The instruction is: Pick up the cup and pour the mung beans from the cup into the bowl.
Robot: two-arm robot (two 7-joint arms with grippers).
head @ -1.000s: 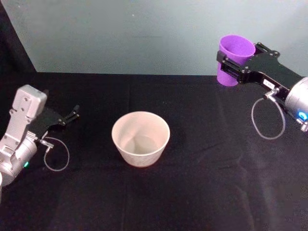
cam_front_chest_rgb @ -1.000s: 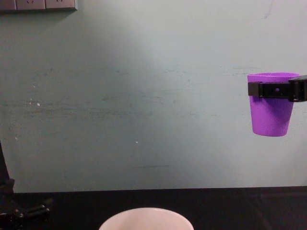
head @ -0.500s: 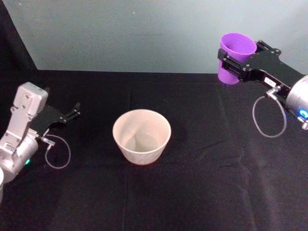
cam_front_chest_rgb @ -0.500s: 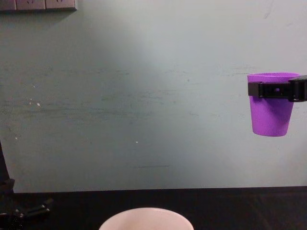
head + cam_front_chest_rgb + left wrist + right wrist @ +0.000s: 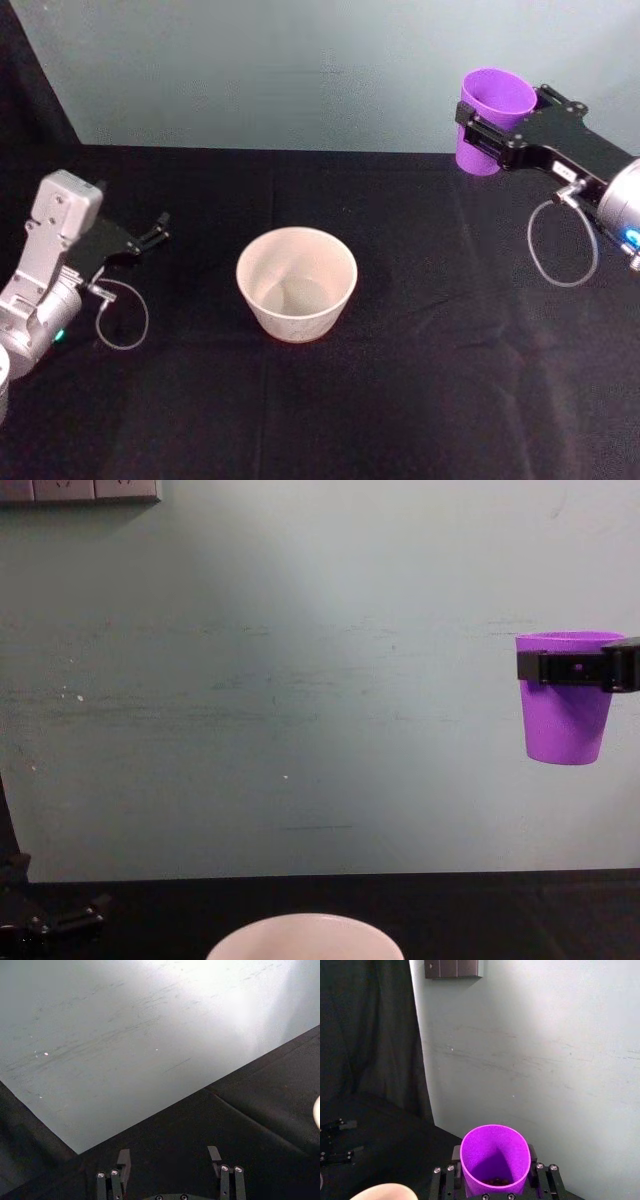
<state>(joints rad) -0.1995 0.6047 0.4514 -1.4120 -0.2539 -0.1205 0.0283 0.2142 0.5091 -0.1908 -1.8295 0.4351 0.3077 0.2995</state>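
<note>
The purple cup [image 5: 492, 120] hangs upright high above the table's far right, and my right gripper [image 5: 497, 125] is shut on it just below the rim. In the chest view the cup [image 5: 565, 720] sits at the right edge with the black fingers [image 5: 545, 667] around it. The right wrist view looks into the cup [image 5: 495, 1157], where dark mung beans [image 5: 495, 1180] lie at the bottom. The pale bowl [image 5: 300, 315] stands at mid-table, well to the left of and below the cup. My left gripper [image 5: 158, 228] rests open and empty, low at the left.
A black cloth [image 5: 420, 400] covers the table, and a pale green wall [image 5: 300, 680] rises right behind it. Wall sockets [image 5: 80, 490] sit high at the left. Thin cable loops hang by each wrist [image 5: 560, 245].
The cup stays in the same place in the chest view. The head view has drifted slightly, so everything in it sits a few pixels further right.
</note>
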